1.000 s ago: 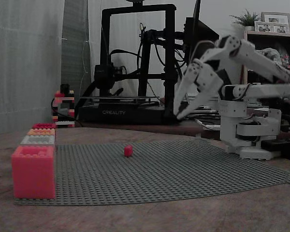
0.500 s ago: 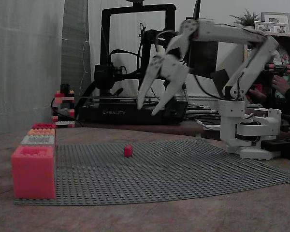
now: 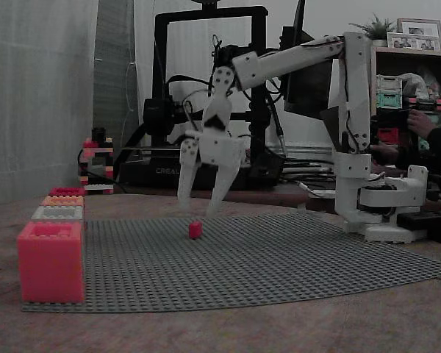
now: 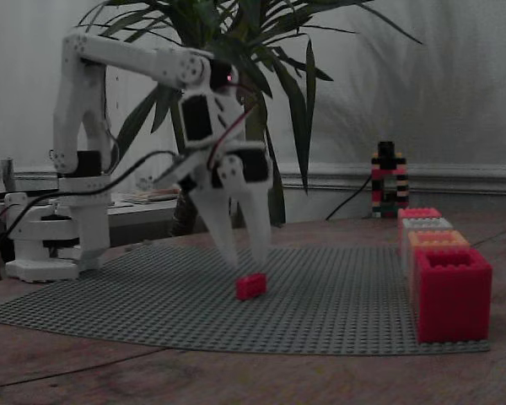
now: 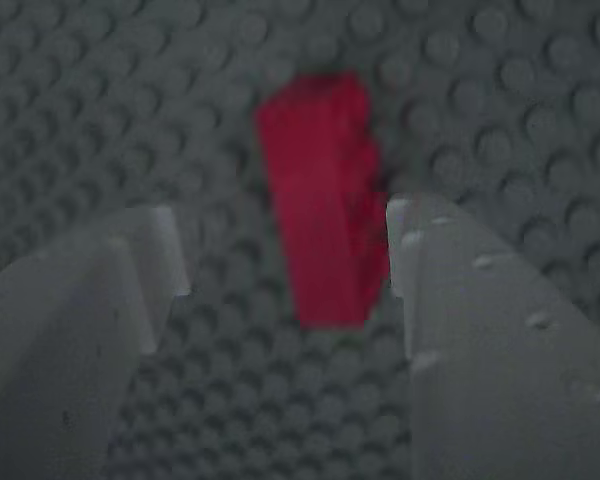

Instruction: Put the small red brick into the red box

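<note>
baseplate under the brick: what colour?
Grey, studded all over. The baseplate shows best in the wrist view, around the small red brick.

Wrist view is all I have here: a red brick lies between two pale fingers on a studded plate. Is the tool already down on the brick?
Observer: No. In both fixed views the tool hangs open just above the small red brick, with a gap under the fingertips.
Operator: Where do the boxes stand?
Observer: In one row along an edge of the grey baseplate, away from the brick. A large pinkish-coral box stands nearest that camera.
Operator: And the red box?
Observer: The low red box sits at the far end of that row, behind an orange box and a grey box.
</note>
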`<state>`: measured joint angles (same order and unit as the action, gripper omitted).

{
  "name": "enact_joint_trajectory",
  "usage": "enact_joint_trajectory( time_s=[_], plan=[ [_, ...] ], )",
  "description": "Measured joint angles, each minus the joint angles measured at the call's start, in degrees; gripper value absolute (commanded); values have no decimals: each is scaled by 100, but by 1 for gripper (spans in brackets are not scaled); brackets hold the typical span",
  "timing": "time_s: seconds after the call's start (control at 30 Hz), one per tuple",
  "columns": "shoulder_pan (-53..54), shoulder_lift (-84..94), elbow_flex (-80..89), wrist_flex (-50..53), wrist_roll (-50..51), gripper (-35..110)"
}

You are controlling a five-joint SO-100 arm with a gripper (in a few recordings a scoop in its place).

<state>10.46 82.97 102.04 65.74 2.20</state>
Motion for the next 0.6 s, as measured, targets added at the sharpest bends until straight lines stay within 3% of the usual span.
enact_joint_trajectory(
  time_s=[0.37,0.6],
  plan=[
    [0,-325,-62,-141,-18,14],
    [0,-431,-167,-229,-53,3]
  ],
)
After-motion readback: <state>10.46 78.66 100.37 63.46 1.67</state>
